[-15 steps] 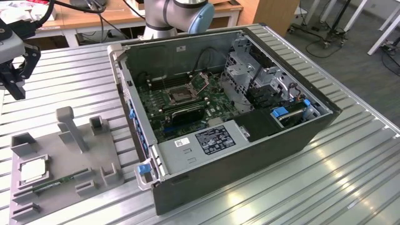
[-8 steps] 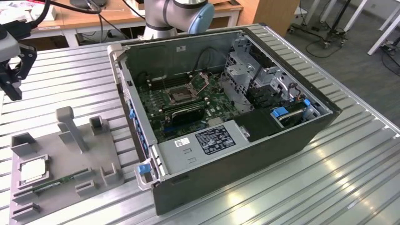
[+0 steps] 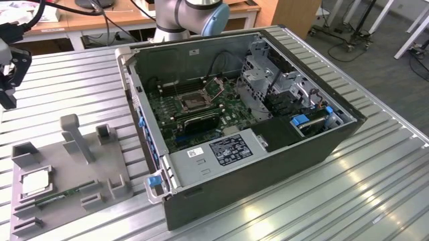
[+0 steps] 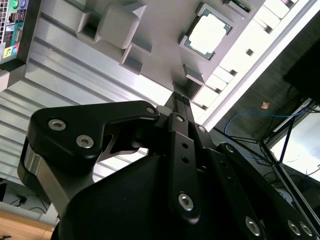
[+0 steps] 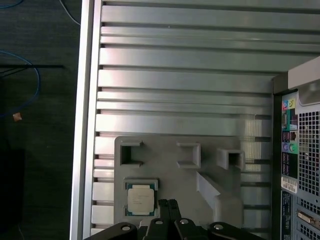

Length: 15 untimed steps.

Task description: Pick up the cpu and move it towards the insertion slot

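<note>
Gripper (image 3: 8,98), black and angular in the exterior view, hangs at that view's left edge over the ribbed aluminium table (image 3: 375,201). It is apart from the cpu (image 3: 35,184), which lies flat in a square recess of the grey fixture plate (image 3: 100,168), and the insertion slot (image 3: 193,103) sits on the green motherboard inside the open computer case (image 3: 268,165). In the second wrist view its thin fingers (image 4: 176,102) are pressed together with nothing between them, and in the first wrist view the closed, empty tips hover above the plate near the silvery cpu (image 5: 140,198), with dark floor (image 5: 40,150) past the table edge.
</note>
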{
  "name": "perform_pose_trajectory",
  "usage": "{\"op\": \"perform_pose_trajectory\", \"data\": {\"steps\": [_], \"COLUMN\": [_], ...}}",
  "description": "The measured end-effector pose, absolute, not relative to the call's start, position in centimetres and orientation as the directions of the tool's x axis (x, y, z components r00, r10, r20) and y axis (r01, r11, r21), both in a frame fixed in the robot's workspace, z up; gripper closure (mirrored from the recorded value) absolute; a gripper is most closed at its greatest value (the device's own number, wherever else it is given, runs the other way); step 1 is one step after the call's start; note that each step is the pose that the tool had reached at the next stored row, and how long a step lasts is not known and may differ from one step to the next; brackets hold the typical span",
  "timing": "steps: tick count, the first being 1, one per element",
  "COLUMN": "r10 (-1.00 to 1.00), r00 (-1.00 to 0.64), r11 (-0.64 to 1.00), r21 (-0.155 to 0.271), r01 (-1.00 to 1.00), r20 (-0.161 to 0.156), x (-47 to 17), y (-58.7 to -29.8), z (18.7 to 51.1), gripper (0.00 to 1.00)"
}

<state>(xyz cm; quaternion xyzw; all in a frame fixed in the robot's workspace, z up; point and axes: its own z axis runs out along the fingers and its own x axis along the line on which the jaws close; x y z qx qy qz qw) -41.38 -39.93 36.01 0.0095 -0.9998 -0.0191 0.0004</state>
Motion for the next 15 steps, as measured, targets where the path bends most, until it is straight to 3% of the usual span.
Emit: {"op": "perform_pose_trajectory", "data": {"steps": [15], "r10": [-0.019], "r00": [-1.0], "r11": [0.999], "r21": [0.038], "r01": [-0.019], "r20": [0.0], "x": [-42.31], "y": [-39.93], "z": [36.0], "gripper": [0.89]}}
